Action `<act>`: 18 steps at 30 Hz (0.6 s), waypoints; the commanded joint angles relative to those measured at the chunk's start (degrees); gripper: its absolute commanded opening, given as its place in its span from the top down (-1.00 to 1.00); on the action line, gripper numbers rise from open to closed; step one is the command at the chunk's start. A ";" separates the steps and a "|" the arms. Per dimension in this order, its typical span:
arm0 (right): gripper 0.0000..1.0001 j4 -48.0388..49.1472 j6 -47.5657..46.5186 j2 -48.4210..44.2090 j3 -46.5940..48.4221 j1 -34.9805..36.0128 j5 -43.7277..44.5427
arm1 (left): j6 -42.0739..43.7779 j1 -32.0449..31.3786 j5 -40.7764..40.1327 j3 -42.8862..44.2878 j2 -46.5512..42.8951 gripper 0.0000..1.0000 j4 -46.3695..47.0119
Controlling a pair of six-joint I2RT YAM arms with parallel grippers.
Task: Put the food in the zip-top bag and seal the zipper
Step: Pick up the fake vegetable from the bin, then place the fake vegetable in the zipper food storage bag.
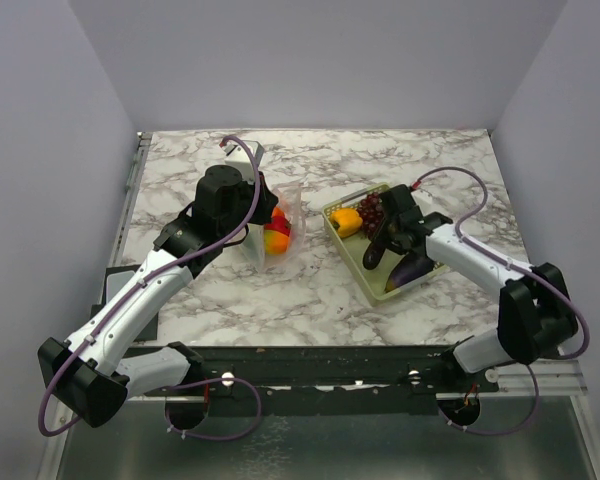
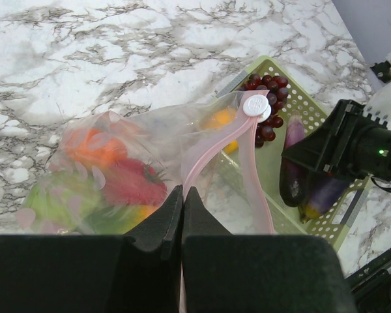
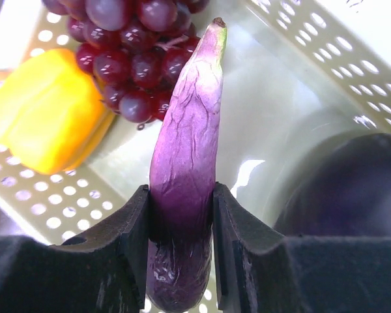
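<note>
Zip-top bag [image 2: 163, 127] holding food [image 2: 133, 186], left hand [image 2: 182, 205] pinched on zipper [image 2: 212, 151], right hand [image 3: 181, 195] gripping eggplant [image 3: 189, 117] in basket [image 3: 313, 72]

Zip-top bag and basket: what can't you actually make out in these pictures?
- Left wrist view: the food inside the zip-top bag is smeared by cloudy plastic, so the pieces can't be counted.
- Top view: the left arm covers part of the bag.
- Right wrist view: the right gripper hides part of the basket; the edge cuts off another dark purple piece.

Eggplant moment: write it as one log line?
left tool: shut on zip-top bag | right tool: shut on eggplant | basket: grapes, yellow food inside
</note>
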 commanded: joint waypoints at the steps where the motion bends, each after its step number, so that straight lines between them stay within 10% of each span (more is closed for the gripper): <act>1: 0.99 -0.89 -1.62 -5.59 0.60 -0.22 1.93 | 0.45 0.34 -0.24 -0.50 -1.17 1.00 1.25; 18: 0.99 11.83 -12.52 -23.43 0.98 0.98 -21.11 | 0.52 0.34 -0.33 -0.55 -1.16 1.00 1.24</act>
